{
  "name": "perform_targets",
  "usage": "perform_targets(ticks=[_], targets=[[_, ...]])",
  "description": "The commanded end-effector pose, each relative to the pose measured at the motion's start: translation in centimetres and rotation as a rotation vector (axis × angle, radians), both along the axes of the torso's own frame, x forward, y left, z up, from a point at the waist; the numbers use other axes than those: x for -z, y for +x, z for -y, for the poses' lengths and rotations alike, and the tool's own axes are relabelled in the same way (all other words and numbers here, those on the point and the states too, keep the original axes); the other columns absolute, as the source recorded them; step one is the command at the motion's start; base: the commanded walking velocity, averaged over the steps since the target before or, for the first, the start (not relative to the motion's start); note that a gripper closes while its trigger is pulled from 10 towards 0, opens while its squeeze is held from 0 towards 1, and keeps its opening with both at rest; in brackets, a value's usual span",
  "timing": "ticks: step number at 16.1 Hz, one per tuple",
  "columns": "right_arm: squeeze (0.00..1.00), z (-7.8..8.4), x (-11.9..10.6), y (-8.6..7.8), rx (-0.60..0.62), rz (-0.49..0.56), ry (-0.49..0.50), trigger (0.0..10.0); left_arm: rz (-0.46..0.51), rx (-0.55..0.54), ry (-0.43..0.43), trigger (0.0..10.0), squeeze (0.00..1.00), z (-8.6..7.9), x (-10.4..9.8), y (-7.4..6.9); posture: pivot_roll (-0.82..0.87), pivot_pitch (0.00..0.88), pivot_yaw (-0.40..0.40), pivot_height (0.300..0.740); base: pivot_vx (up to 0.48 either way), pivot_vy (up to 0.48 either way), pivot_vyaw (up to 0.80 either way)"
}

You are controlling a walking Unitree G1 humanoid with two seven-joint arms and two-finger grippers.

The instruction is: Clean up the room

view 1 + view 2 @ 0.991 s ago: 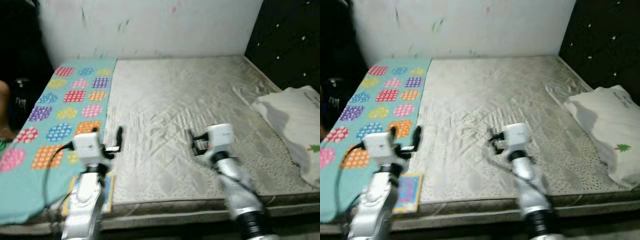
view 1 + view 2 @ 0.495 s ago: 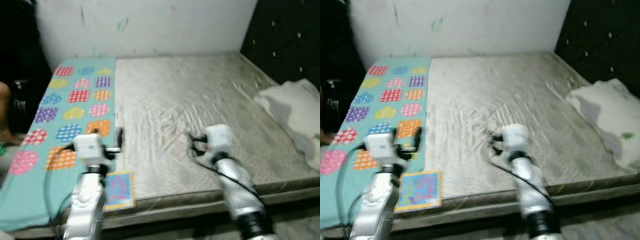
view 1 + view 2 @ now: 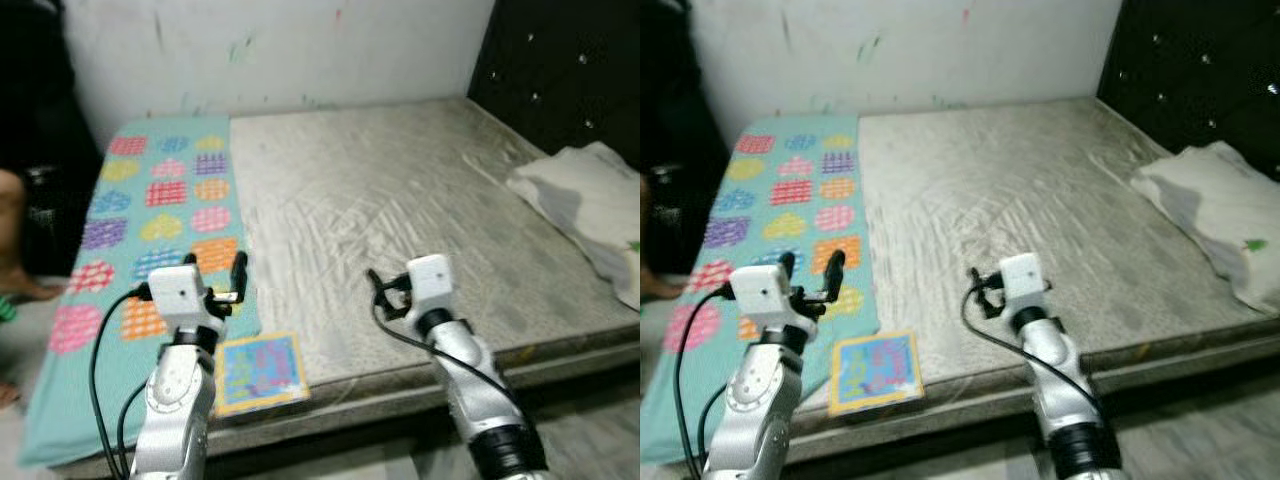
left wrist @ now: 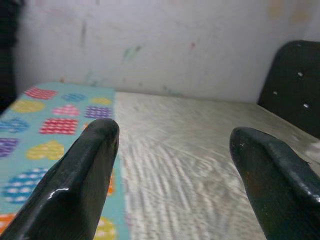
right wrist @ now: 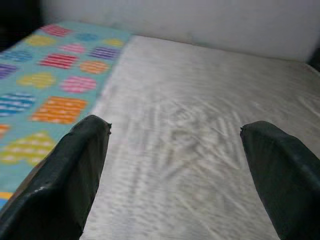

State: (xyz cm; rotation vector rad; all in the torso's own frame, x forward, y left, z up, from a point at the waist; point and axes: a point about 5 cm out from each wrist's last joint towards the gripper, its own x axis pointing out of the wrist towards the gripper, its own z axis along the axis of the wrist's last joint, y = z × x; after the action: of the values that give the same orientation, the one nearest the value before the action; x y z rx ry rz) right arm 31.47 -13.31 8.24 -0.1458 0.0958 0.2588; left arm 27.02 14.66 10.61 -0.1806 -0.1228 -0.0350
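**Grey mattress, one book at its edge**

Head views: a bare grey mattress (image 3: pixel 400 210) fills the scene, with a teal blanket (image 3: pixel 150 220) of coloured hearts laid along its left side. A colourful book (image 3: pixel 260 372) lies flat at the near edge, partly on the blanket, just below the left gripper (image 3: pixel 215 275). The right gripper (image 3: pixel 385 290) hovers over bare mattress, well apart from the book. A white pillow (image 3: pixel 590 215) sits at the far right, cut off by the frame. A person's leg (image 3: pixel 15 235) shows at the left border.

Left wrist view: both fingers (image 4: pixel 85 175) spread wide, nothing between them, blanket and mattress beyond.

Right wrist view: fingers (image 5: pixel 70 175) likewise parted and empty.

Judging by this, the robot is approaching; the book looks the likeliest pickup, calling for the left arm to drop and reach down. The book's cover is too blurred to read.
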Motion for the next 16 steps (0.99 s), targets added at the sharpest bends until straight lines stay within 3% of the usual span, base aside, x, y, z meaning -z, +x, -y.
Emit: perform_targets(ticks=[1, 16], targets=[[0.00, 0.73, -0.42, 0.34, 0.012, 0.012, -0.015, 10.0, 0.017, 0.025, -0.001, 10.0, 0.00, 0.54, -0.30, -0.02, -0.14, 0.000, 0.030, 0.740, 0.277, 0.000, 0.00], [0.00, 0.57, -0.23, 0.31, 0.006, 0.010, -0.010, 10.0, -0.003, 0.031, -0.006, 10.0, 0.00, 0.63, -0.04, 0.04, -0.14, 0.000, 0.035, 0.740, 0.216, 0.000, 0.00]])
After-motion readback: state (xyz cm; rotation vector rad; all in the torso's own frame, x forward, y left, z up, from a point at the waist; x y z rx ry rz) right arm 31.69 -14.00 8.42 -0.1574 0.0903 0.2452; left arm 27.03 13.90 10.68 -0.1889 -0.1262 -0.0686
